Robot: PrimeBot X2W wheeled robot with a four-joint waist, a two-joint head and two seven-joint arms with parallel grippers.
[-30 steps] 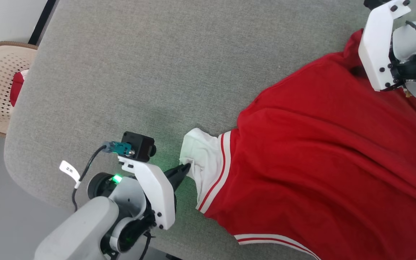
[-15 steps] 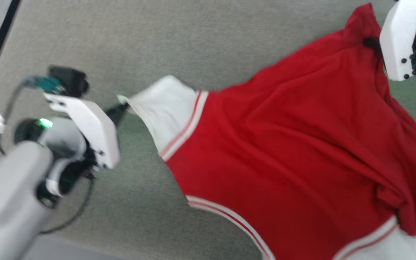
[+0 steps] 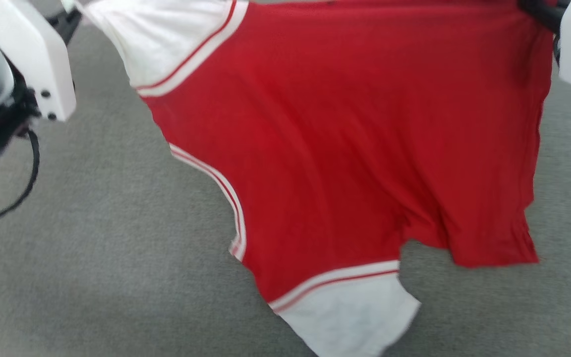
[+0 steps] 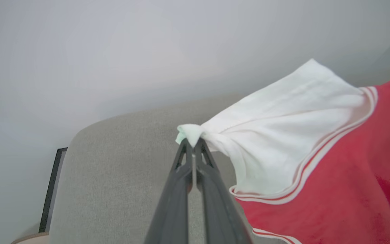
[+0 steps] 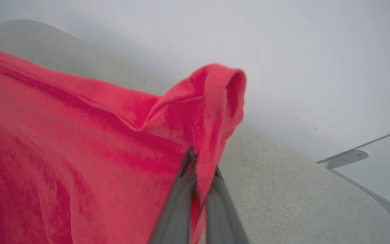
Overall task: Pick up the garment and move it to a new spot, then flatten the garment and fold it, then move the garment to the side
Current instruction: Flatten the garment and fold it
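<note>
Left gripper has its two dark fingers pinched together on the bunched tip of one white sleeve. The right gripper is likewise clamped on a folded red corner of the garment, so both are closed on cloth. Between them the shirt hangs spread like a sheet above the grey padded surface, its upper edge pulled fairly taut across the top of the head view. Whether the second sleeve, dangling lowest, touches that surface I cannot tell. The fabric looks thin, light and limp, sagging and rippling wherever it is unsupported, so it will likely drape and crease on landing rather than hold a shape. Small pinches at corners or sleeve ends seem the sound places to hold it, since a mid-panel grip would only bunch it. Judging by the striped collar trim facing the robot's left and the red body running rightward, the collar-to-hem axis lies roughly left to right, with the shoulder line slanting down from the left gripper.
</note>
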